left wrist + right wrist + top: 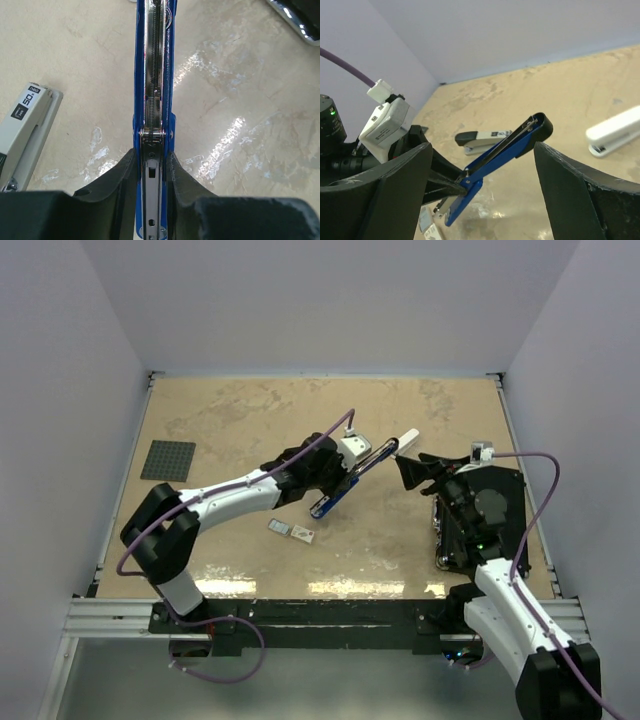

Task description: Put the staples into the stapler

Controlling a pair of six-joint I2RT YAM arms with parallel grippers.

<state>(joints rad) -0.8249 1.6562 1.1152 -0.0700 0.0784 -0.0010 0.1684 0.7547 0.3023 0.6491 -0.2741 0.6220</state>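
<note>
My left gripper (340, 480) is shut on a blue stapler (352, 480) and holds it tilted above the table. In the left wrist view (151, 155) the stapler (154, 90) runs away from the fingers with its metal channel and spring showing. My right gripper (415, 472) is open and empty, just right of the stapler's black tip. In the right wrist view (482, 146) the stapler (505, 150) sits between the spread fingers without touching them. The staples box (303, 534) and grey tray piece (279, 527) lie on the table below; the box also shows in the right wrist view (432, 232).
A white stapler (407, 440) lies beyond the right gripper, also in the right wrist view (615, 131). A grey and black stapler (25, 130) lies left of the blue one (482, 137). A grey baseplate (168, 460) lies far left. A black tray (495, 515) sits at right.
</note>
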